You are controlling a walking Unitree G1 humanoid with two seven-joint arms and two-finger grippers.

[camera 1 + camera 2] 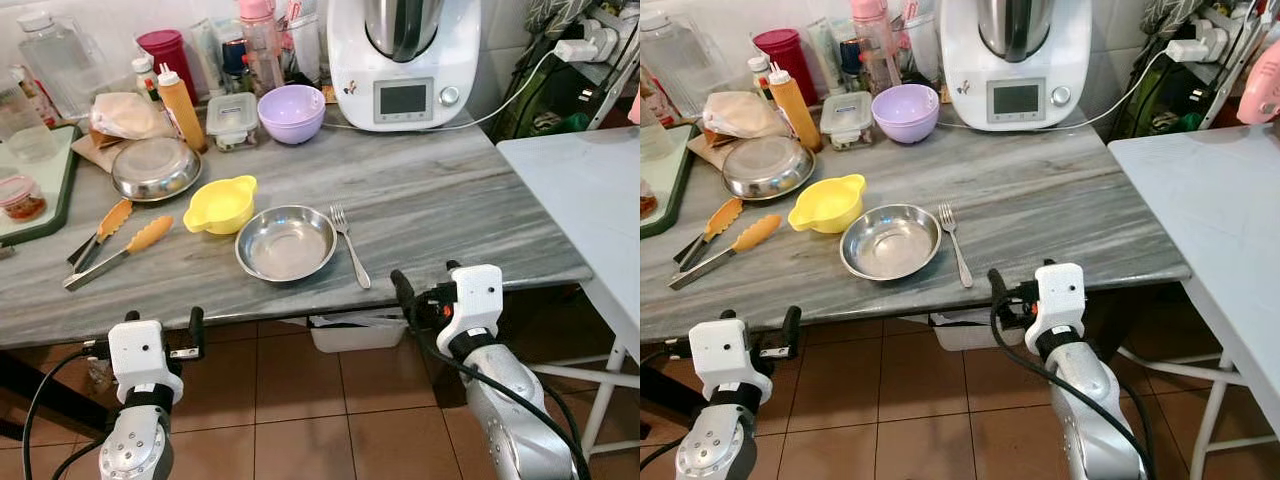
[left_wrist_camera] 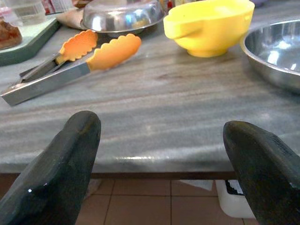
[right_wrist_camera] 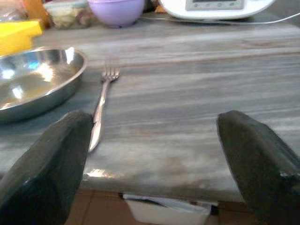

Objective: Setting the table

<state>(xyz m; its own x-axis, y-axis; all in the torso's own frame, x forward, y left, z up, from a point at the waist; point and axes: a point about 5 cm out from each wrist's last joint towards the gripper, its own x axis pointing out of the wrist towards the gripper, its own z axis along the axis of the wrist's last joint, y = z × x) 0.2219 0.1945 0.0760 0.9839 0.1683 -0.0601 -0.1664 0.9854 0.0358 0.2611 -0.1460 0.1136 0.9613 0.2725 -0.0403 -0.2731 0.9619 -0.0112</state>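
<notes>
**One place laid near the front edge, both grippers waiting empty in front of it**

The left gripper is pointing nearly level just above the front edge of the grey marble counter, fingers spread wide and holding nothing. The right gripper is sitting at the same edge further along, also spread and empty.

Judging by how things are lying, the setting is partly done: a steel plate is resting near the front edge with a fork just beside it on the right, tines pointing to the back. A yellow bowl is standing just behind the plate toward the left, and orange-tipped tongs are lying nearer the left end. A second steel plate is sitting further back and a lilac bowl is standing by the rear edge next to the white kitchen machine, so more pieces are probably waiting to be brought forward.

The head views are taking in the whole counter and the white side table at its right. The right wrist view is giving a low look at the fork's handle reaching almost to the front edge; the left wrist view is showing the tongs' two scalloped tips lying apart.
</notes>
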